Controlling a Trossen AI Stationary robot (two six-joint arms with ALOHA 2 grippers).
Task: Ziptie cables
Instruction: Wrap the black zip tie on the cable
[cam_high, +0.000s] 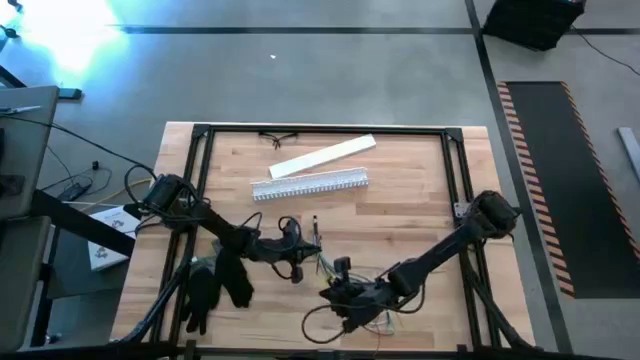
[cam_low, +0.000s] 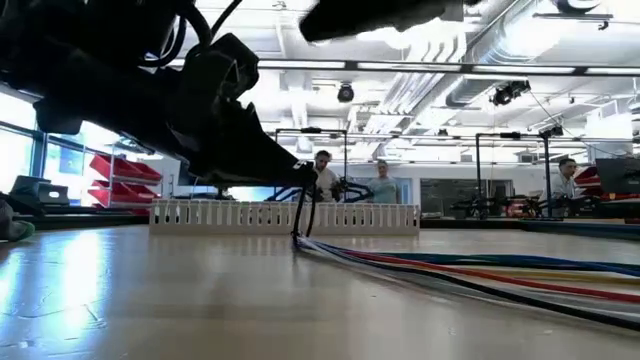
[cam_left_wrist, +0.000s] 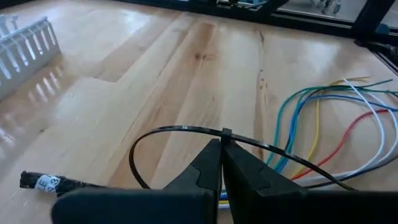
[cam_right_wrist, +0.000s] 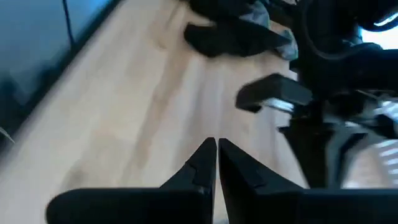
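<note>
The left pincer (cam_left_wrist: 221, 149) has its two fingers pressed together on a thin black zip tie (cam_left_wrist: 180, 130), which curves out from the fingertips into an open loop over the bare wood, its tail running off past the fingers on the other side. In the high view this left pincer (cam_high: 312, 246) sits near the middle of the table (cam_high: 420, 200), toward the front half, with its arm reaching in from the left edge. Just beyond it lie the cables (cam_left_wrist: 323, 118), thin strands of green, blue, yellow, red and white that fan out in loose curves flat on the wood; in the low view the cables (cam_low: 480, 268) run across the surface as a low bundle from under the dark arm. The right pincer (cam_right_wrist: 216, 155) shows its fingers closed with nothing visible between them, held over plain wood; from above, the right pincer (cam_high: 343, 293) is at the front of the table, just beside the cables (cam_high: 375, 318), its arm coming in from the right edge. A short black stub with a white label (cam_left_wrist: 46, 182) lies on the wood near the left fingers. Farther back on the table lie a white slotted channel (cam_high: 310, 184), a flat white strip (cam_high: 325, 156) and a pair of glasses (cam_high: 277, 138), while black gloves (cam_high: 218, 282) rest at the front left
</note>
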